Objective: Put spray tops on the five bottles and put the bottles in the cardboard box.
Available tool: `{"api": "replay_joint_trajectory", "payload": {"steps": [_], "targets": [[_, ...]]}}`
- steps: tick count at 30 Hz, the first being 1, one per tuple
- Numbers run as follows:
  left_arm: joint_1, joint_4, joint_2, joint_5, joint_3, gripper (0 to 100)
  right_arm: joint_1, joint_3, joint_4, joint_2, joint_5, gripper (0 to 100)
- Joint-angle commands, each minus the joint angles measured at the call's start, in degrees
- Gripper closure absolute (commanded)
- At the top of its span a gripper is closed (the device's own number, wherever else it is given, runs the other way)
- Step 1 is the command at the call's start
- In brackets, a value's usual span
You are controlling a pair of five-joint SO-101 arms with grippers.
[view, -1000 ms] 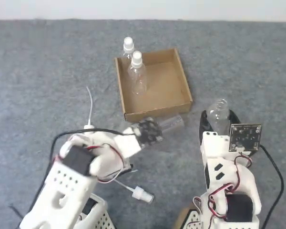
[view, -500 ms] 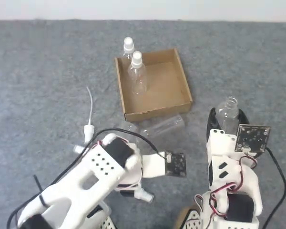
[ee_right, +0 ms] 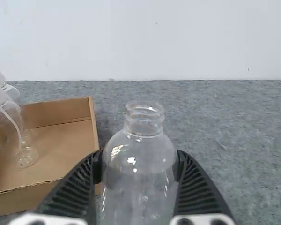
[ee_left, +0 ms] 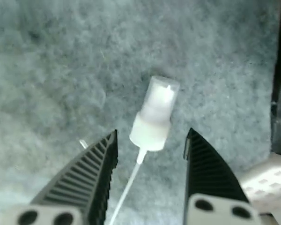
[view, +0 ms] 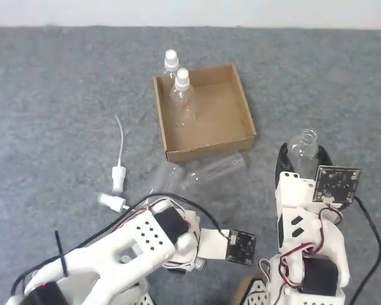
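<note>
Two capped bottles (view: 184, 101) stood at the far corner of the cardboard box (view: 209, 147); two bare bottles (view: 216, 168) lay beside its near wall. Right fingers (ee_right: 79, 187) gripped a third bare bottle (ee_right: 143, 140) upright; left fingers (ee_left: 98, 168), spread wide, straddled a spray top (ee_left: 155, 117); three cappings judged outstanding

Grey carpeted table (view: 51, 82) bears the cardboard box (view: 209, 147), 2 toppled bottles (view: 217, 168) and loose spray tops (view: 118, 175).

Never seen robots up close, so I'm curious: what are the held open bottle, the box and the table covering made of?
The bottle looks clear and glossy with bright highlights: probably plastic, possibly glass. The cardboard box is matte brown with thin folded walls: plain cardboard. The table covering is grey, fuzzy and mottled, likely felt or carpet.
</note>
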Motion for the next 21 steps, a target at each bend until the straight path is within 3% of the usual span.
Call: {"api": "replay_joint_trajectory", "payload": {"steps": [1,6,21], "targets": [[0.26,-5.19,0.35,-0.44,1.63,78,-1.71,-0.70,-1.19,-0.92,-0.18,96.2],[0.26,-11.69,0.35,-0.44,5.14,78,-2.15,-0.70,-1.10,-0.92,-0.09,96.1],[0.18,-12.22,0.35,-0.35,5.58,90,-2.33,-0.62,-1.01,-0.92,-0.09,96.1]]}}
